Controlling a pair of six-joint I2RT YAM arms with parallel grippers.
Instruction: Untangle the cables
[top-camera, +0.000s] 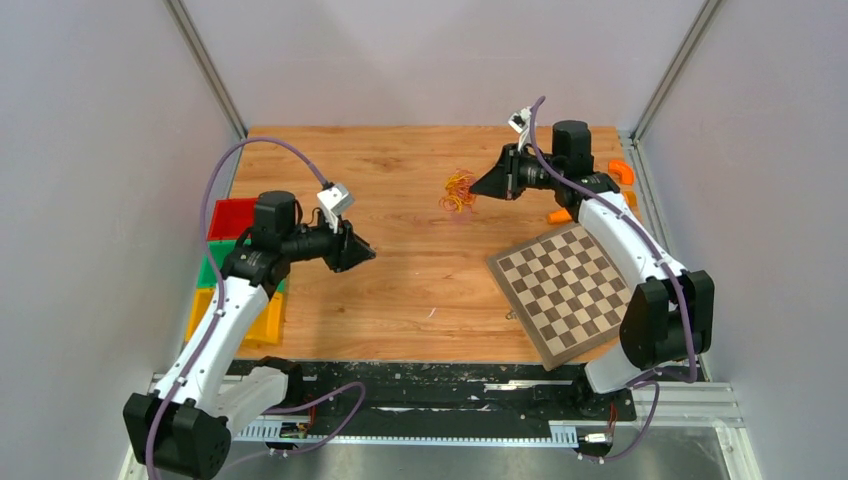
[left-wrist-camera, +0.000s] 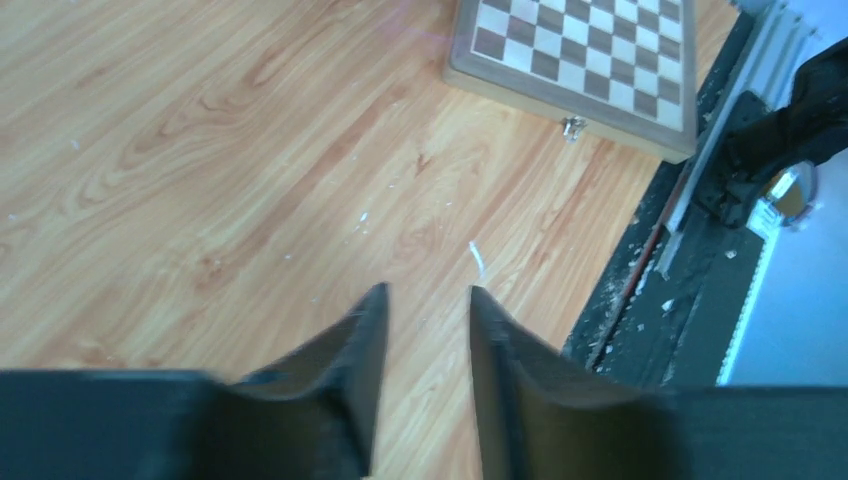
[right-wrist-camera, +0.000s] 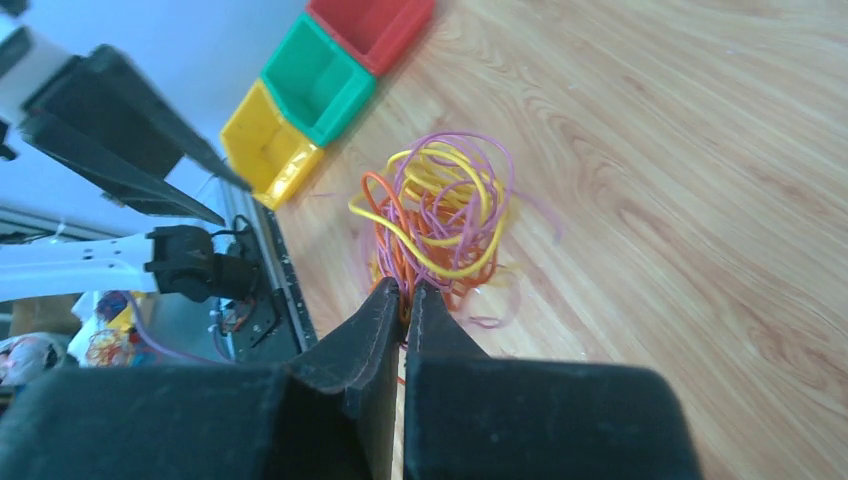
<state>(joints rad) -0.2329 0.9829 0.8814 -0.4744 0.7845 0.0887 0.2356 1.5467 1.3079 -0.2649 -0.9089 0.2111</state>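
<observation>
Several cables (right-wrist-camera: 440, 215) sit pinched in right hand (right-wrist-camera: 405, 292).

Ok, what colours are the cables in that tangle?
The cables are yellow, orange and pinkish purple strands, clearest in the right wrist view.

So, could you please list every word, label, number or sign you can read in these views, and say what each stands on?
None can be read.
The chessboard shows only plain squares, no letters or numbers on its edge.
The red bin, green bin and yellow bin are unmarked.
The cables carry no tags.
The clutter at the far left of the right wrist view is too blurred to read.
</observation>
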